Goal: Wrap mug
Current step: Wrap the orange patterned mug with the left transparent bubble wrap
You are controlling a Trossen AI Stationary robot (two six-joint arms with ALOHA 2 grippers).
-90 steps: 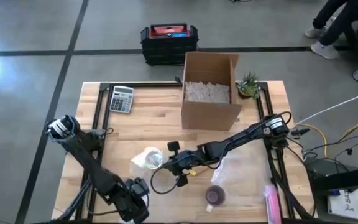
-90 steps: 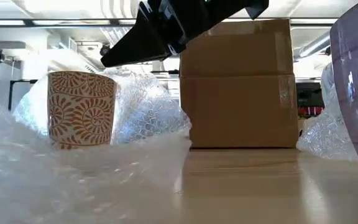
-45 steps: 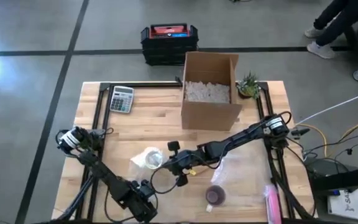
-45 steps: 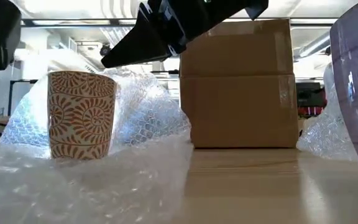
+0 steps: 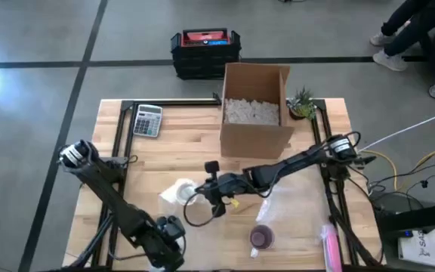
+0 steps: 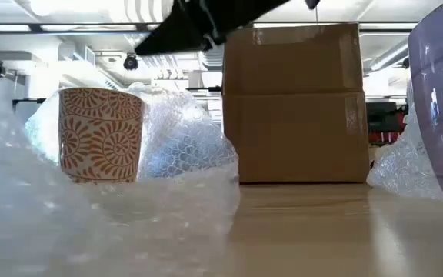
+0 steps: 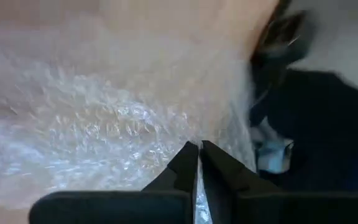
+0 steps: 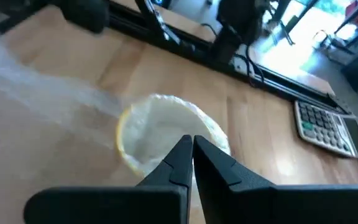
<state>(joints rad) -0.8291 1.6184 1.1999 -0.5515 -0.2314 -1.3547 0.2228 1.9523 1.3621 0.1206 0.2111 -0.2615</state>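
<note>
The mug [image 6: 101,135], patterned in orange swirls, stands on bubble wrap [image 6: 168,138] in front of the cardboard box [image 5: 255,113], and the wrapping looks only just begun. The left gripper [image 7: 197,163] is pinched closed on the wrap's near edge. The right gripper [image 8: 190,155] hangs closed and empty just above the mug's mouth. Next, that edge probably needs drawing up over the mug.

From here I see an orange-and-cream swirl-patterned mug [image 6: 101,135] in clear bubble wrap [image 6: 183,142], a plain brown cardboard box [image 6: 298,104] filled with white packing [image 5: 251,112], a glossy purple cup [image 5: 261,238], a grey calculator [image 5: 147,120], and black arms over the pale wooden table [image 5: 180,147]
</note>
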